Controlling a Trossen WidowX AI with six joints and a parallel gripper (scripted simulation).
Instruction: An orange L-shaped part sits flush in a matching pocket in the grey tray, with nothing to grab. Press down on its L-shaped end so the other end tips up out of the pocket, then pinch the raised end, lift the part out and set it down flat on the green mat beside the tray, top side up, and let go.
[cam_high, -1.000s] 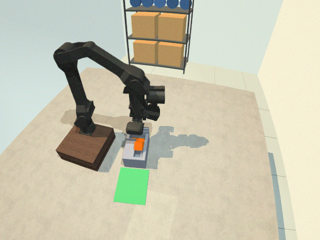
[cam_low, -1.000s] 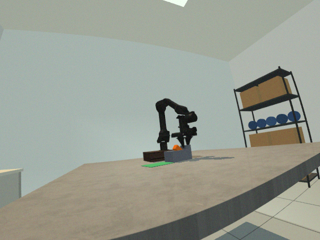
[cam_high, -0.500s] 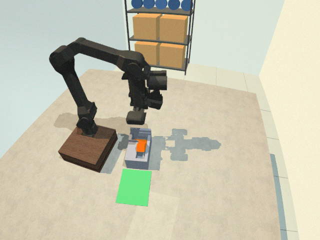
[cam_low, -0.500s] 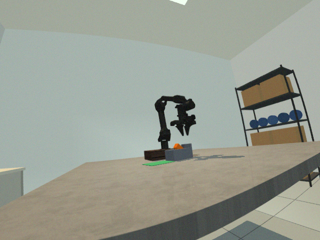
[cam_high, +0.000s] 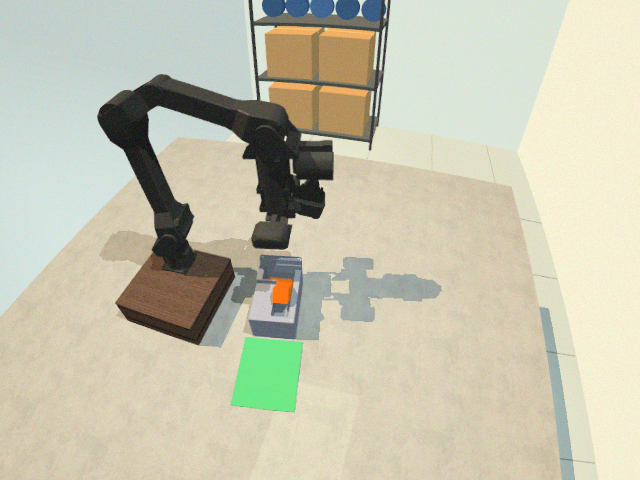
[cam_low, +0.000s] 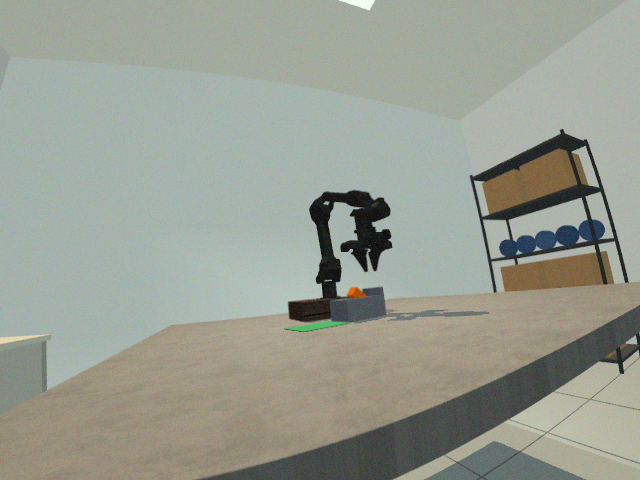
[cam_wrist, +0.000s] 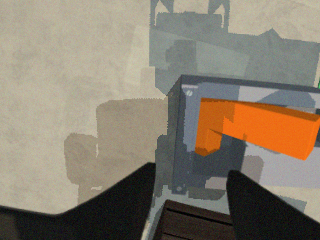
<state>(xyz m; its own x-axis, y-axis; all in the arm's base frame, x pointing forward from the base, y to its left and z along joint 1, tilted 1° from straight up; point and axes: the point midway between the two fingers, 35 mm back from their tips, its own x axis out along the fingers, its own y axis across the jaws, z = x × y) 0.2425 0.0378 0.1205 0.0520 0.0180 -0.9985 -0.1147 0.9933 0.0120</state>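
Note:
The orange L-shaped part (cam_high: 282, 290) (cam_low: 355, 292) (cam_wrist: 270, 127) is tilted in the grey tray (cam_high: 273, 328) (cam_low: 356, 310) (cam_wrist: 177, 127). Its L-shaped end is down in the pocket, at the left in the wrist view. Its other end stands up above the tray top, on the side toward the green mat (cam_high: 268, 374) (cam_low: 315, 326), and the empty pocket floor shows beneath it in the top view. My gripper (cam_low: 371, 270) (cam_wrist: 191, 174) is partly open and empty, pointing down well above the tray. Its fingertips are hidden in the top view.
The arm's brown wooden base block (cam_high: 178, 294) (cam_low: 307, 310) (cam_wrist: 195, 222) stands left of the tray in the top view. The tray has a higher wall at the end away from the mat. A shelf rack (cam_high: 320, 81) (cam_low: 542, 201) stands beyond the table.

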